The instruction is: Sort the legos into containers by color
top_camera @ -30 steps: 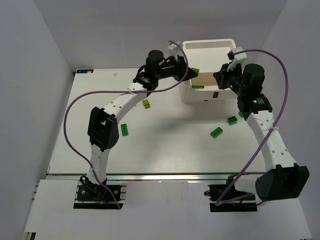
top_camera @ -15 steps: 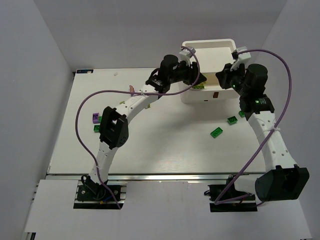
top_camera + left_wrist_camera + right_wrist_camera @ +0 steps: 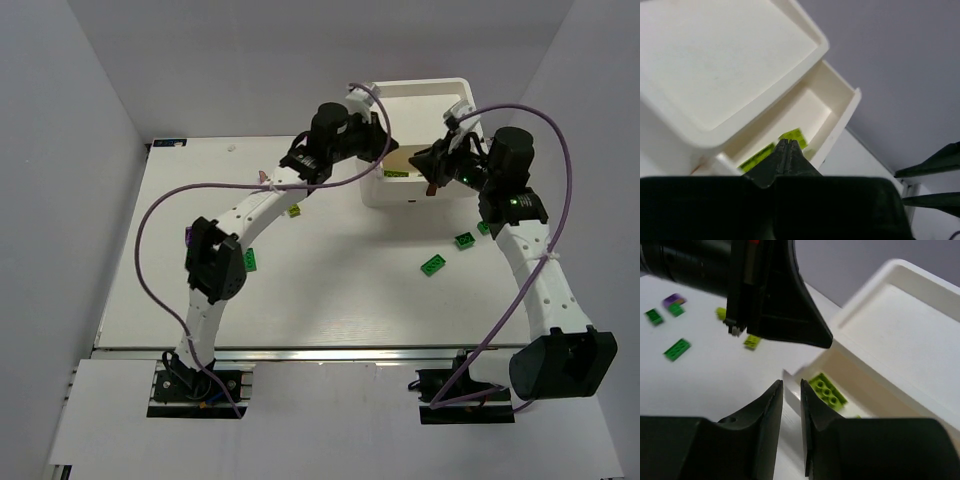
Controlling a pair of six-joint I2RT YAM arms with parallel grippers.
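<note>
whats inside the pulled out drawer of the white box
In the drawer lie yellow-green legos; the left gripper and top tray cover the rest, so no full count.

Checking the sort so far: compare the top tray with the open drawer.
The top tray is bare; the drawer holds yellow-green legos. The tray sits on top, wide and shallow; the drawer is pulled out beneath it and looks narrower and deeper. Both are white plastic.

Two arms [image 3: 262, 205] [image 3: 530, 262], one white drawer unit [image 3: 415, 190]. From above: four bright green bricks [image 3: 433, 265] [image 3: 465, 241] [image 3: 482, 228] [image 3: 250, 259], two yellow-green bricks [image 3: 294, 210] [image 3: 397, 175], one purple brick [image 3: 190, 237].
</note>
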